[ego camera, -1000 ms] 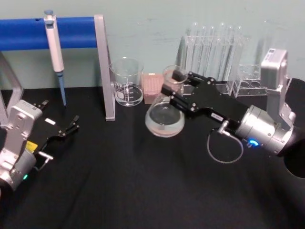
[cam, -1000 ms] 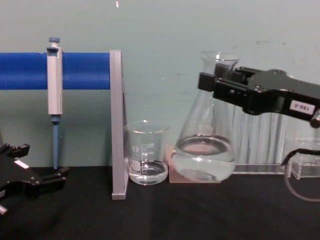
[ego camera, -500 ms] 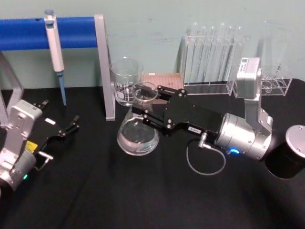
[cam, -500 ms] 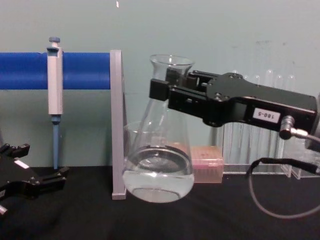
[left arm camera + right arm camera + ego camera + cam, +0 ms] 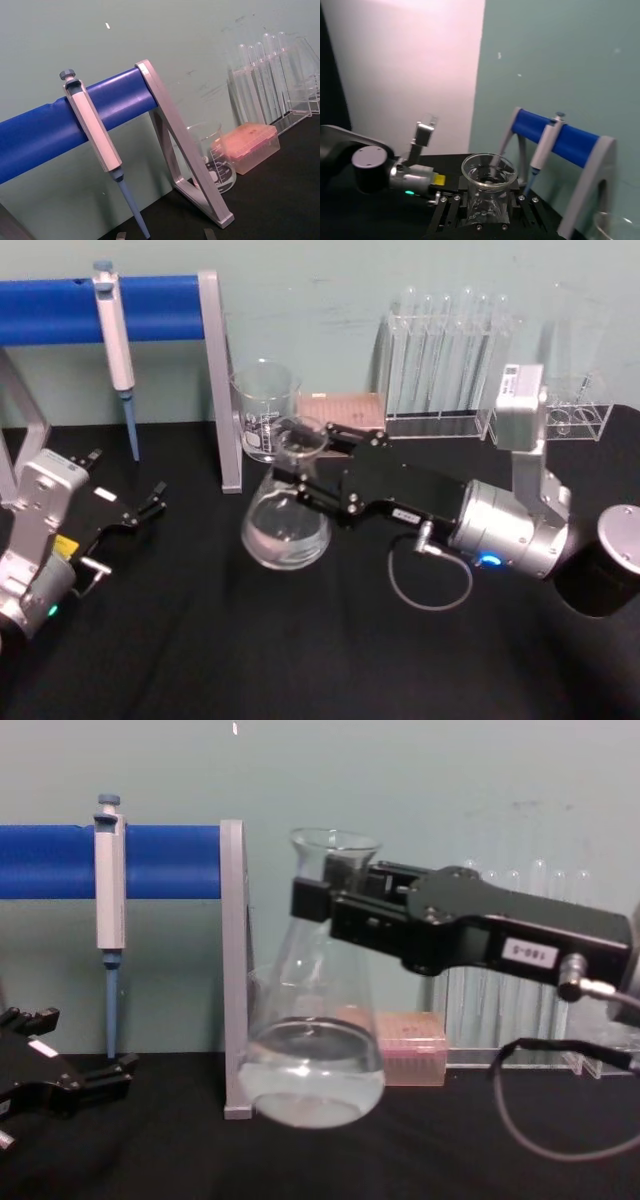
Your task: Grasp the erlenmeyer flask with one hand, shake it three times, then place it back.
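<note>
The right hand (image 5: 308, 453) reaches in from the right over the black worktop (image 5: 200, 640), its two jaws clamped on the neck of the erlenmeyer flask (image 5: 285, 525) just under the flared rim. The flask hangs from that grip, tilted, with its wide base swung toward the left and low over the middle of the worktop; from the chest view I cannot tell whether the base touches. Clear liquid sits in the bottom of it. Close behind the flask stands the beaker (image 5: 266, 410), just beside the grey upright (image 5: 220, 380) of the blue bar (image 5: 60, 308), from which a pipette (image 5: 115, 335) hangs. A pink box (image 5: 410, 1045) and a rack of test tubes (image 5: 445, 350) stand along the back wall. From the chest the flask covers most of the beaker. The left hand (image 5: 150, 500) rests far left, fingers apart.
</note>
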Controlling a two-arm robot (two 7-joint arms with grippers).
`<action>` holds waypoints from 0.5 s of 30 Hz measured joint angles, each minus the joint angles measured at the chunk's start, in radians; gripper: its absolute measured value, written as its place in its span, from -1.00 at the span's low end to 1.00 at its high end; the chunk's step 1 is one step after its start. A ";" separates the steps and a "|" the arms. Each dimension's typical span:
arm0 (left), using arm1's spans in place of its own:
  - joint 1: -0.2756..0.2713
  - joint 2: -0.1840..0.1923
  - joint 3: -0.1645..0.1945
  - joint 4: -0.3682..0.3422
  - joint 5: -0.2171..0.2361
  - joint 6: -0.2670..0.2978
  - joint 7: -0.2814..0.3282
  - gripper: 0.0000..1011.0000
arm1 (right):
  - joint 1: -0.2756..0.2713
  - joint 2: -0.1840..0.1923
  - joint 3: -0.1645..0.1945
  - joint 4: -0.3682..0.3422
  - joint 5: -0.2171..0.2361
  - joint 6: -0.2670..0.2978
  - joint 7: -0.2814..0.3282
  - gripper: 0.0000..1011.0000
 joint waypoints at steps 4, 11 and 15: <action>0.000 0.000 0.000 0.000 0.000 0.000 0.000 0.98 | -0.020 0.019 0.030 -0.009 -0.002 -0.007 -0.043 -0.09; 0.000 0.000 0.000 0.000 0.000 0.000 0.000 0.98 | -0.072 0.058 0.104 -0.034 -0.016 -0.011 -0.124 -0.09; 0.000 0.000 0.000 0.000 0.000 0.000 0.000 0.98 | -0.111 0.082 0.153 -0.049 -0.026 -0.011 -0.173 -0.09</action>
